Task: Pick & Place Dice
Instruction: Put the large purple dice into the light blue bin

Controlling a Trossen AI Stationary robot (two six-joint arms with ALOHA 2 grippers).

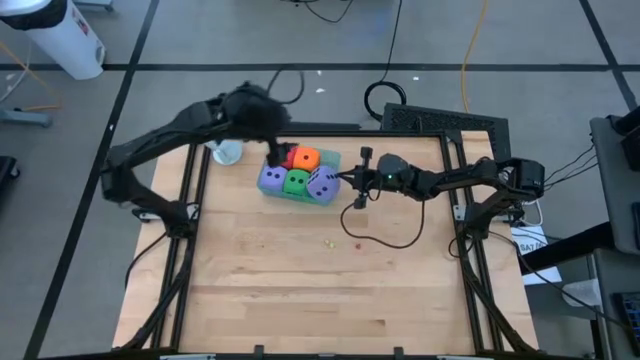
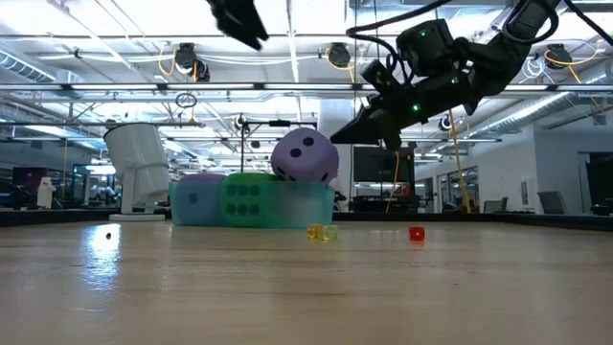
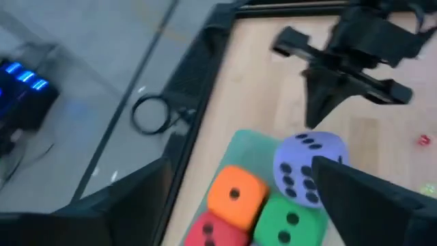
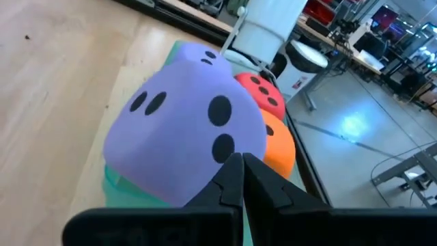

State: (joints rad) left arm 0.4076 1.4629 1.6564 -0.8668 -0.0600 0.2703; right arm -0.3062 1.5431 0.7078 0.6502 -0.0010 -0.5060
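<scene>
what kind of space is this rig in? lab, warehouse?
Likely a large open robotics lab or workshop. The low view shows exposed ceiling trusses with hanging lights, rows of workbenches with monitors behind the wooden table, and cables hanging from the ceiling.

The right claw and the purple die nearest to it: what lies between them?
In the high view the tips of the right claw are right at the edge of the purple die. Nothing lies between.
</scene>
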